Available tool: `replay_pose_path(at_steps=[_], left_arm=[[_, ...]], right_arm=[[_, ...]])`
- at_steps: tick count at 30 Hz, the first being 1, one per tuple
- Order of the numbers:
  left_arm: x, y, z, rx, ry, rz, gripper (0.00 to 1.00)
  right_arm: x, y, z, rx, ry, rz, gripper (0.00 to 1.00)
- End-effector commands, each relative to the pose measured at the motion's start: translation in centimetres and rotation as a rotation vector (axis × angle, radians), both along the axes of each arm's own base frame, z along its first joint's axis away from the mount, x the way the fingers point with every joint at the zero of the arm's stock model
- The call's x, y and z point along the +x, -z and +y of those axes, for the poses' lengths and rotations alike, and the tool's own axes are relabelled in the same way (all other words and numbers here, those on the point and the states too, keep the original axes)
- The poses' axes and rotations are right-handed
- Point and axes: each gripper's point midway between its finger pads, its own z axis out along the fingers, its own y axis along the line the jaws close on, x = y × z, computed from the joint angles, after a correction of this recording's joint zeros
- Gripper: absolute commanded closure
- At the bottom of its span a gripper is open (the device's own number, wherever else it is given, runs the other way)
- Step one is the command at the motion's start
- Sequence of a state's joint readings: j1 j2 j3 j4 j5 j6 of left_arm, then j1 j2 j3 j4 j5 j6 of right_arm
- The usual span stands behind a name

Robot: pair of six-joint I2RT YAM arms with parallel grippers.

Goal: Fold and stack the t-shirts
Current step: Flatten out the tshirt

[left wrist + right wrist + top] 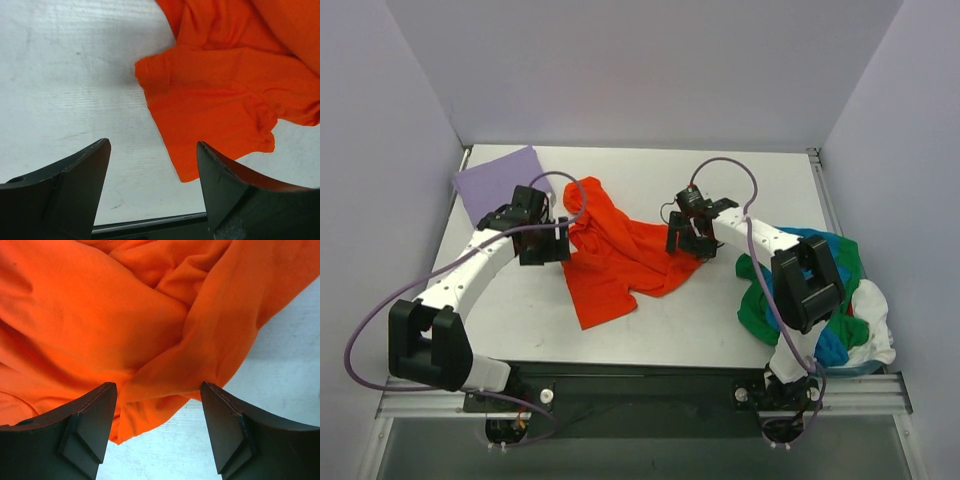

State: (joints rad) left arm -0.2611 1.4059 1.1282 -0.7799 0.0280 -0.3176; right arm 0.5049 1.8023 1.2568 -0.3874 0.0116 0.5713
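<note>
**Left claw** (152,150): the jaws are spread wide and nothing is held. Bare white surface (60,75) is seen between them, and a hemmed corner of the orange-red t-shirt (225,100) lies just beyond.

**Right claw** (159,390): the jaws are likewise spread and empty, poised over a thick ridge of cloth at the opposite edge of the same garment.

The shirt is shown crumpled across the middle of the surface, between the two claws. The step in hand is judged to be the spreading flat of this shirt before folding. It is best served if a single layer at a hem or sleeve edge is pinched by each claw, not a bunched ridge, and the cloth is drawn outward evenly.

The fabric is a soft, matte knit, limp and deeply creased. A lavender t-shirt (498,180), folded into a flat rectangle, lies at the far left corner. The green t-shirt (760,305), blue t-shirt (832,345) and white t-shirt (875,320) are heaped at the near right edge.
</note>
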Motion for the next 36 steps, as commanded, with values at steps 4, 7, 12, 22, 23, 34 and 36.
replay_pose_path(at_steps=[4,7,12,22,23,34,36], left_arm=[[1.7,1.6,-2.1,-0.123,-0.011,-0.026,0.2],[2.3,3.1,-1.9,-0.092,-0.015,0.014,0.2],[3.3,5.1,-1.7,-0.056,-0.011,0.041,0.24],[6.3,6.7,-4.5,-0.177,0.004,0.062,0.97],[6.7,7.1,-4.5,-0.173,0.003,0.072,1.0],[13.8,1.7,-1.3,-0.108,-0.059,-0.084,1.0],[13.5,2.5,-1.1,-0.097,-0.059,-0.05,1.0]], right_arm=[[0.6,0.4,-0.2,-0.034,-0.013,0.019,0.34],[0.5,1.0,-0.4,-0.039,-0.011,0.038,0.41],[0.5,1.2,-0.3,-0.033,-0.011,0.05,0.59],[2.0,-2.4,-0.5,-0.033,-0.013,0.0,1.0],[2.2,-3.2,-0.5,-0.03,-0.013,-0.013,1.0],[-3.8,-7.8,-3.0,-0.041,0.028,-0.072,1.0],[-5.8,-6.9,-3.8,-0.039,0.062,-0.051,0.89]])
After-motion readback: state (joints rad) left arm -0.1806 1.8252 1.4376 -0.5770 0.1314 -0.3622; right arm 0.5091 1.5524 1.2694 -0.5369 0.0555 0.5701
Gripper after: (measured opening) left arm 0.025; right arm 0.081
